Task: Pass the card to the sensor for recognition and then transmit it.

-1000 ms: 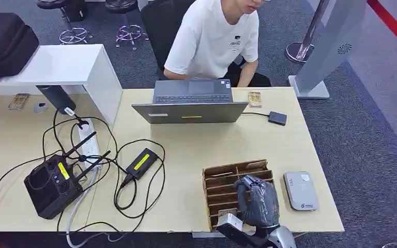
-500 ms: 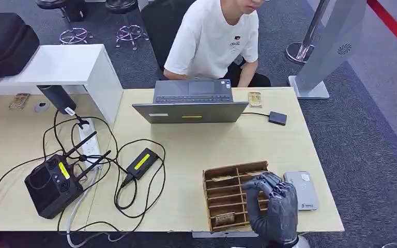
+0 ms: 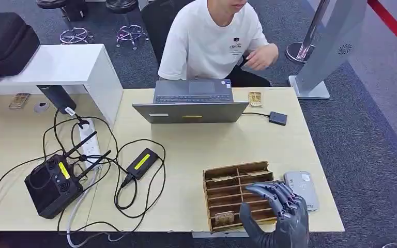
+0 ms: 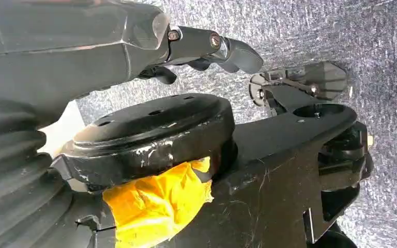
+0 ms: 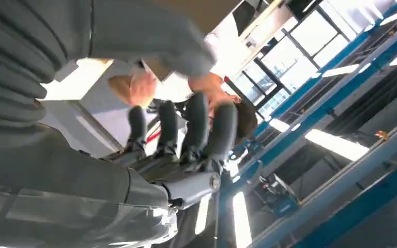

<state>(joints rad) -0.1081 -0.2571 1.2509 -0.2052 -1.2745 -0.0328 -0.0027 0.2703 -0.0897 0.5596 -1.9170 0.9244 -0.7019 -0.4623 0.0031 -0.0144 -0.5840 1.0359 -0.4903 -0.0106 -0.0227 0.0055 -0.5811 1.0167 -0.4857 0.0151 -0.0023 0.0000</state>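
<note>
- head view: dark grey many-fingered right hand (image 3: 278, 217) hovers palm facing left over the near edge of the brown slotted cardboard card rack (image 3: 227, 192), fingers spread, holding nothing; likely drawing away from the rack.
- small tan patterned card (image 3: 224, 217) sits in the rack's nearest slot, just beside the thumb, untouched.
- flat grey rounded sensor pad (image 3: 301, 189) lies on the pale wood-grain table (image 3: 196, 150), right of the rack, within easy reach.
- left wrist view: left hand (image 4: 207, 51) hangs over grey carpet; fingers extended, holding nothing.
- person in white t-shirt (image 3: 212, 41) sits behind grey laptop (image 3: 190, 106).
</note>
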